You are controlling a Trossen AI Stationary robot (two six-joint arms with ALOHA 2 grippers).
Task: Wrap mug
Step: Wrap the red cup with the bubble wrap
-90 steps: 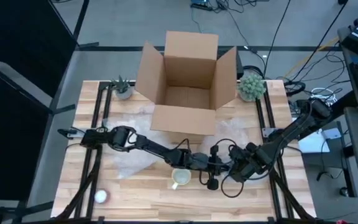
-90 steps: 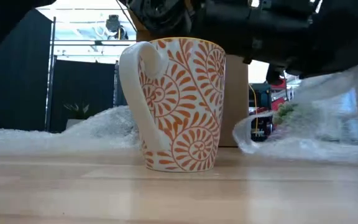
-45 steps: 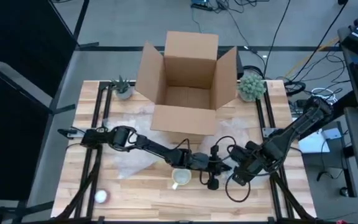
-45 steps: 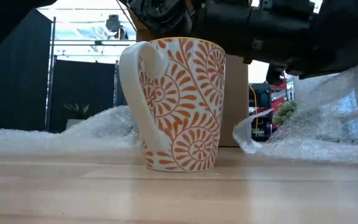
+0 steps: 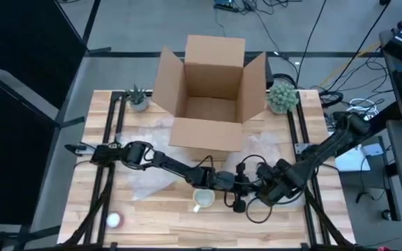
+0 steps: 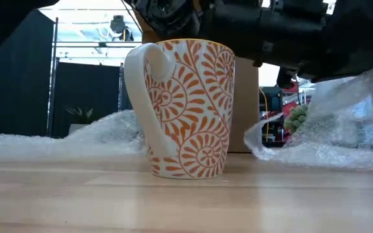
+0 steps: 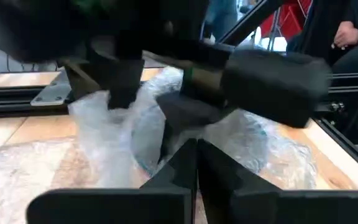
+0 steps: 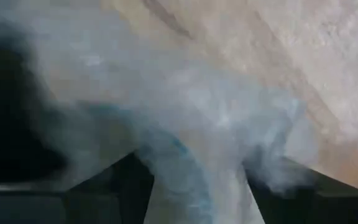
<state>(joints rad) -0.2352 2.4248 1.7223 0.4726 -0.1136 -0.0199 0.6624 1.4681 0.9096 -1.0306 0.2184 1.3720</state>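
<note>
Since a second ago the right arm has shuffled beside the mug [image 5: 202, 200]: half a second back its wrist swung out and away from the mug, and now it sits drawn in again, while the lifted fold of bubble wrap [image 6: 342, 129] on that side has changed shape slightly in the low view. The mug itself has not budged; it stands upright on the wooden table [image 5: 152, 216], bare, handle showing in the low view, on the side of the table away from the cardboard box [image 5: 211, 90].

The right gripper [image 5: 274, 189] hovers just beside the mug, on the side away from the left arm's base, and its wrist view shows wrap bunched between its two dark fingers [image 8: 132, 180], so it seems clamped on a fold of the film. The left gripper [image 5: 237, 187] reaches in from the other side and ends close to the mug, its fingers pressed together with nothing visibly between them (its camera looks straight at the right gripper and the crumpled wrap).

More wrap lies flat on the table beyond the mug, toward the box. My reading: the sheet is gathered and already covers another round, teal-rimmed item beside the bare mug, and the held fold belongs to that item.
</note>
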